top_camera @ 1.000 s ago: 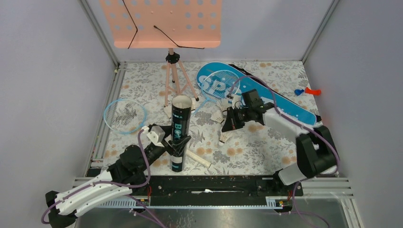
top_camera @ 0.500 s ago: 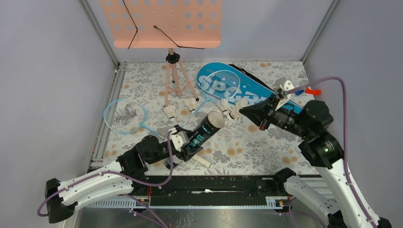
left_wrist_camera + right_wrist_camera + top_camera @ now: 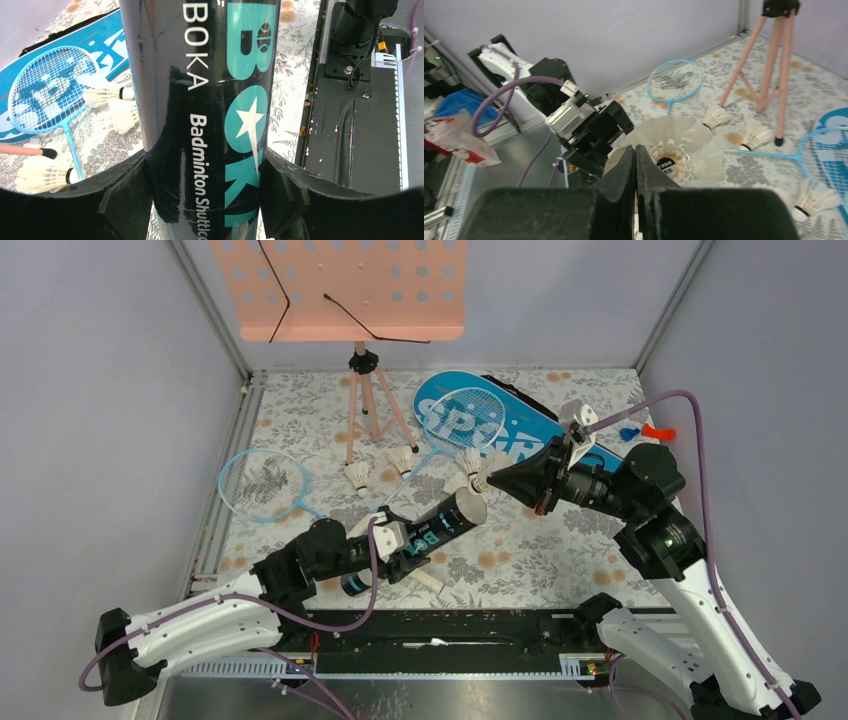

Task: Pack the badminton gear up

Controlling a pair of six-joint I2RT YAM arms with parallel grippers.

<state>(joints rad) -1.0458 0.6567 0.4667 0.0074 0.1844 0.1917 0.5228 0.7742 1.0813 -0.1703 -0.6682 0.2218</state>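
Note:
My left gripper point(image 3: 385, 540) is shut on the long black lettered tube point(image 3: 425, 528) and holds it tilted, its open mouth up and to the right. In the left wrist view the tube point(image 3: 200, 100) fills the space between both fingers point(image 3: 120, 200). My right gripper point(image 3: 492, 481) is shut on the feathers of a white shuttlecock point(image 3: 676, 150) and holds it in the air just right of the tube's mouth point(image 3: 467, 508). Other shuttlecocks point(image 3: 358, 476) lie on the table. One light-blue racket point(image 3: 262, 483) lies at the left. Another racket point(image 3: 470, 405) lies on the blue bag point(image 3: 530, 425).
The peach music stand point(image 3: 350, 285) on its tripod point(image 3: 365, 410) stands at the back. A pale racket handle point(image 3: 418, 576) lies under the tube. A small red and blue item point(image 3: 645, 430) lies at the right wall. Grey walls close in three sides.
The left arm has tilted the tube from upright over to the right. The right arm has risen with the shuttlecock and moved left to the tube's mouth.

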